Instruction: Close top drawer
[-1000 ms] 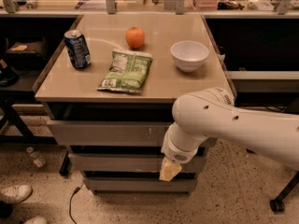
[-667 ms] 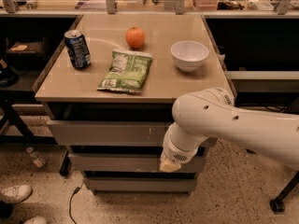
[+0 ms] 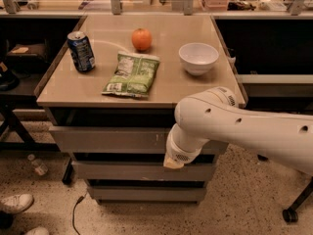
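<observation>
Beige tabletop [image 3: 166,89] of a workshop cabinet carries a blue soda can [image 3: 80,51] near its left edge, an orange [image 3: 141,39] toward the back, a white bowl [image 3: 198,58] by the right edge and a green snack bag [image 3: 132,74] at the middle front. Below the front edge, the top drawer [image 3: 107,140] stands slightly open, a dark gap above its grey panel. A white robot arm [image 3: 244,129] reaches in from the right, its gripper [image 3: 173,163] at the panel's lower edge, right of middle; whether it is clenched or released cannot be told.
</observation>
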Robot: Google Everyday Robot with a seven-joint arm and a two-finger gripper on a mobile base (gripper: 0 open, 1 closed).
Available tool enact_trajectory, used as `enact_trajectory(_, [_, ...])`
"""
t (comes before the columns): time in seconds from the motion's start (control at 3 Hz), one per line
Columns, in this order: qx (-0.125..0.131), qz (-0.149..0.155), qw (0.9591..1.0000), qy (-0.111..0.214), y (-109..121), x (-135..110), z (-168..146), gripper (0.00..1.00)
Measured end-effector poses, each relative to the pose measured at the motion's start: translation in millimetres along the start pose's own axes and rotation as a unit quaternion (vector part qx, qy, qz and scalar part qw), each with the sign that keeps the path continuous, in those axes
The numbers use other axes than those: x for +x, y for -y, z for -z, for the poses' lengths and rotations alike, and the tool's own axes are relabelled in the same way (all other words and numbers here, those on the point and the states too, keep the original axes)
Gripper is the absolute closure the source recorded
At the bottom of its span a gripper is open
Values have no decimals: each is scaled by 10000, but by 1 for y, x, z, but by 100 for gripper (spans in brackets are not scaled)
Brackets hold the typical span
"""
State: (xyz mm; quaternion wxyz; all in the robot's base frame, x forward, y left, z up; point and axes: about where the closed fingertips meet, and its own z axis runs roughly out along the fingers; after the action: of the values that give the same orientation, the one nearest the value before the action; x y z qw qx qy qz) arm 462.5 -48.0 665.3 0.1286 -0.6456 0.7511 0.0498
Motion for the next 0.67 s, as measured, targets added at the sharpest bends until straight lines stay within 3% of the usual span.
enact_trajectory(0.67, [512,-261,9983,15,39,-7,-3,100])
